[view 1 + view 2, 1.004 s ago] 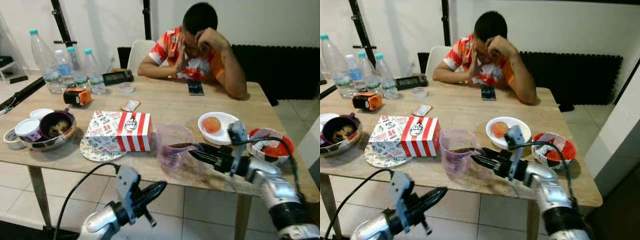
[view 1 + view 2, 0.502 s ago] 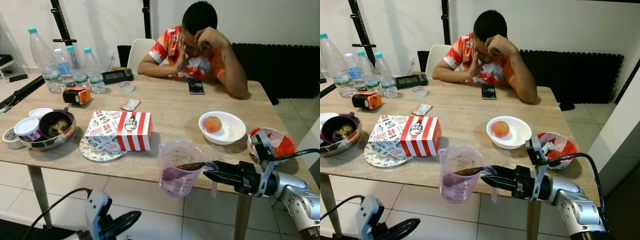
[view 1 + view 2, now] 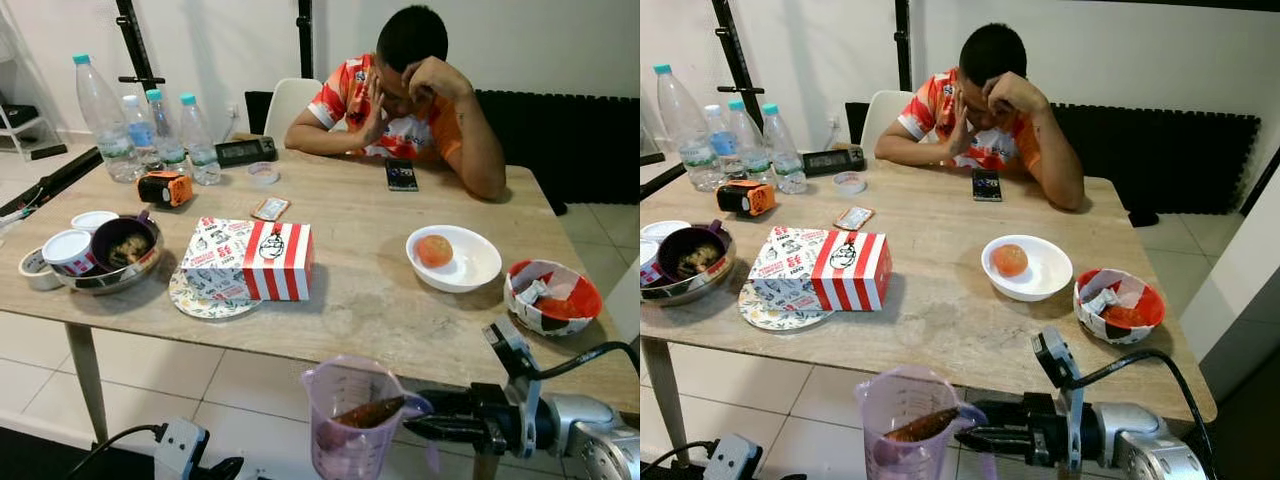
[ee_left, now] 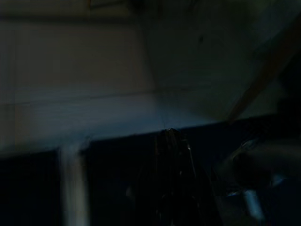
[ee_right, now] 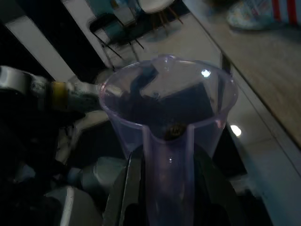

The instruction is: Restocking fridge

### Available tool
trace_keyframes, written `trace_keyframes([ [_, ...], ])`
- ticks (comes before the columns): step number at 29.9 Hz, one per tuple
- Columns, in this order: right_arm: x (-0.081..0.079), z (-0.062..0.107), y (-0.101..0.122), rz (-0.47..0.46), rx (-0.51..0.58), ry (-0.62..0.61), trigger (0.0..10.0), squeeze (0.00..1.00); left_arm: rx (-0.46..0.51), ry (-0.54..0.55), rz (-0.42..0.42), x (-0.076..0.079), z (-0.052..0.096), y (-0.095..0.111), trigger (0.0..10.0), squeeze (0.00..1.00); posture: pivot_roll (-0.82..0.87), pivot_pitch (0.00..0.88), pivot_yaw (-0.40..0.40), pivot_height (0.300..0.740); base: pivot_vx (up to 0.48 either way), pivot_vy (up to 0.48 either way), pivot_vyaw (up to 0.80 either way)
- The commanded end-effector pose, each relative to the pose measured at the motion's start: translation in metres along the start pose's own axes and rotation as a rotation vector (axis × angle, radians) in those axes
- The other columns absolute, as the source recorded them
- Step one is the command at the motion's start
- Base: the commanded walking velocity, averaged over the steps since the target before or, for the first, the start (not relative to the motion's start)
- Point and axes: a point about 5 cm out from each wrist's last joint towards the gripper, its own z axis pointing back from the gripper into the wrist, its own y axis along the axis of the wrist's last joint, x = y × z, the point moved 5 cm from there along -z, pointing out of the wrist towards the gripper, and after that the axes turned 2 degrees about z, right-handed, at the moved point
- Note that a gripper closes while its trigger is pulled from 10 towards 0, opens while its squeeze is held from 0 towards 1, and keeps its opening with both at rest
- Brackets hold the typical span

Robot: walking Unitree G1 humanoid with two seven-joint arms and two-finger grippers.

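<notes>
A translucent purple measuring jug point(image 3: 350, 420) with some brown stuff inside hangs in the air just in front of the table's near edge, at about the height of the tabletop. My right gripper point(image 3: 413, 420) is shut on its handle, reaching in from the right. In the right wrist view the jug point(image 5: 169, 117) stands upright, and its handle runs down between the two black fingers point(image 5: 123, 197). My left arm point(image 3: 183, 452) hangs low at the bottom left. Its wrist view is very dark.
On the wooden table point(image 3: 360, 300) are a red-and-white striped box point(image 3: 250, 260), a white bowl point(image 3: 462, 270) with an orange fruit, a red bowl point(image 3: 553, 300), a metal bowl point(image 3: 108, 262) with tubs, and water bottles point(image 3: 145, 135). A person point(image 3: 410, 95) sits at the far side.
My right gripper has carried the jug off the tabletop, toward me and downward. My left arm has dropped lower, and the view has shifted back a little.
</notes>
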Motion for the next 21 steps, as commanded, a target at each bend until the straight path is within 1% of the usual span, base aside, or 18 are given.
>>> trace_keyframes([
  [1, 0.007, 0.001, -0.009, 0.018, -0.022, -0.055, 0.0, 0.0, -0.025, 0.045, -0.011, -0.001, -0.002, -0.008, 10.0, 0.0, 0.06, 0.0, -0.015, 0.74, 0.0, 0.0, 0.0],
  [2, 0.022, 0.002, -0.015, 0.037, -0.021, -0.153, 0.0, 0.0, -0.054, 0.115, -0.007, -0.013, -0.005, -0.01, 10.0, 0.0, 0.05, 0.0, -0.013, 0.74, 0.0, 0.0, 0.0],
  [3, 0.022, 0.002, -0.015, 0.037, -0.021, -0.153, 0.0, 0.0, -0.054, 0.115, -0.007, -0.013, -0.005, -0.01, 10.0, 0.0, 0.05, 0.0, -0.013, 0.74, 0.0, 0.0, 0.0],
  [4, 0.037, 0.004, -0.019, 0.05, -0.009, -0.26, 0.0, 0.0, -0.067, 0.157, 0.009, -0.022, -0.007, -0.013, 10.0, 0.0, 0.05, 0.0, -0.013, 0.74, 0.0, 0.0, 0.0],
  [5, 0.048, 0.007, -0.022, 0.045, 0.014, -0.342, 0.0, 0.0, -0.083, 0.187, 0.029, -0.027, -0.009, -0.018, 10.0, 0.0, 0.05, 0.0, -0.013, 0.74, 0.0, 0.0, 0.0],
  [6, 0.056, 0.009, -0.025, 0.036, 0.041, -0.404, 0.0, 0.0, -0.104, 0.202, 0.042, -0.029, -0.009, -0.024, 10.0, 0.0, 0.05, 0.0, -0.013, 0.74, 0.0, 0.0, 0.0],
  [7, 0.059, 0.01, -0.027, 0.029, 0.056, -0.434, 0.0, 0.0, -0.116, 0.209, 0.044, -0.029, -0.009, -0.028, 10.0, 0.0, 0.05, 0.0, -0.013, 0.74, 0.0, 0.0, 0.0],
  [11, 0.06, 0.011, -0.031, 0.018, 0.091, -0.462, 0.0, 0.0, -0.137, 0.216, 0.058, -0.027, -0.01, -0.035, 10.0, 0.0, 0.05, 0.0, -0.013, 0.74, 0.0, 0.0, 0.0],
  [13, 0.057, 0.009, -0.037, 0.01, 0.105, -0.463, 0.0, 0.0, -0.163, 0.23, 0.079, -0.025, -0.011, -0.042, 10.0, 0.0, 0.05, 0.0, -0.013, 0.74, 0.0, 0.0, 0.0],
  [14, 0.057, 0.009, -0.037, 0.01, 0.105, -0.463, 0.0, 0.0, -0.163, 0.23, 0.079, -0.025, -0.011, -0.042, 10.0, 0.0, 0.05, 0.0, -0.013, 0.74, 0.0, 0.0, 0.0],
  [16, 0.053, 0.008, -0.047, 0.004, 0.102, -0.46, 0.0, 0.0, -0.203, 0.248, 0.088, -0.018, -0.015, -0.051, 10.0, 0.0, 0.05, 0.0, -0.013, 0.74, 0.0, 0.0, 0.0],
  [17, 0.053, 0.008, -0.047, 0.004, 0.102, -0.46, 0.0, 0.0, -0.203, 0.248, 0.088, -0.018, -0.015, -0.051, 10.0, 0.0, 0.05, 0.0, -0.013, 0.74, 0.0, 0.0, 0.0],
  [20, 0.05, 0.006, -0.061, 0.009, 0.088, -0.461, 0.0, 0.0, -0.229, 0.262, 0.088, -0.013, -0.019, -0.056, 10.0, 0.0, 0.05, 0.0, -0.009, 0.74, 0.0, 0.0, 0.0],
  [21, 0.05, 0.006, -0.061, 0.009, 0.088, -0.461, 0.0, 0.0, -0.229, 0.262, 0.088, -0.013, -0.019, -0.056, 10.0, 0.0, 0.05, 0.0, -0.009, 0.74, 0.0, 0.0, 0.0],
])
